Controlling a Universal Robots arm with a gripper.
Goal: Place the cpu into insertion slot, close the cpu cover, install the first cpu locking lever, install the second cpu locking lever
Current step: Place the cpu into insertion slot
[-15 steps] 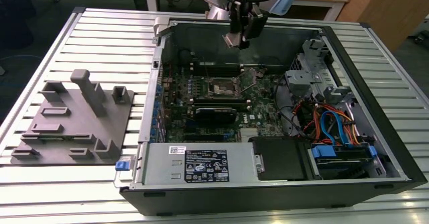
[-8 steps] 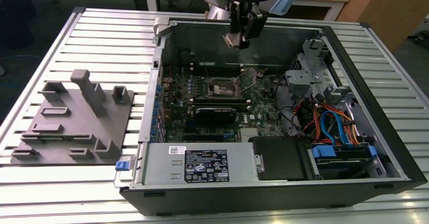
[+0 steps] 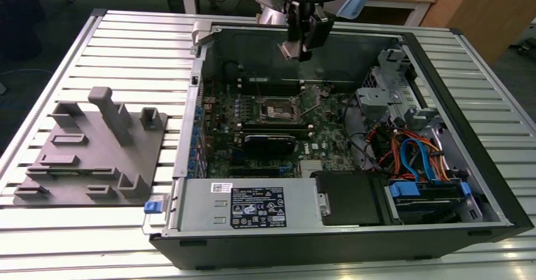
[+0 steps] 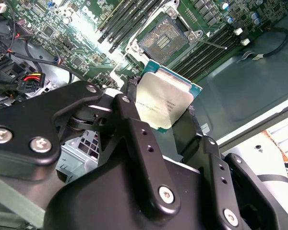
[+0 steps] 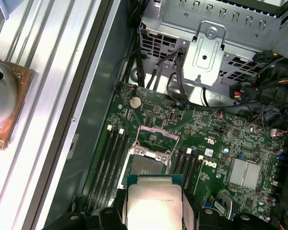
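Silver-grey metal, the cpu (image 4: pixel 164 101) is pinched by two opposite edges in the gripper (image 3: pixel 299 51), which is clenched on it; it hangs well above the slot (image 5: pixel 146 165), clear of the board (image 5: pixel 216 129); from the pincer the slot lies down along the fingers' line, a little beyond the chip's free edge in both wrist views; the slot is bare, and the cover (image 5: pixel 159 132) stands swung up on the slot's far side from the chip; the chip's sides look roughly square with the slot's rim; placing is not yet done.
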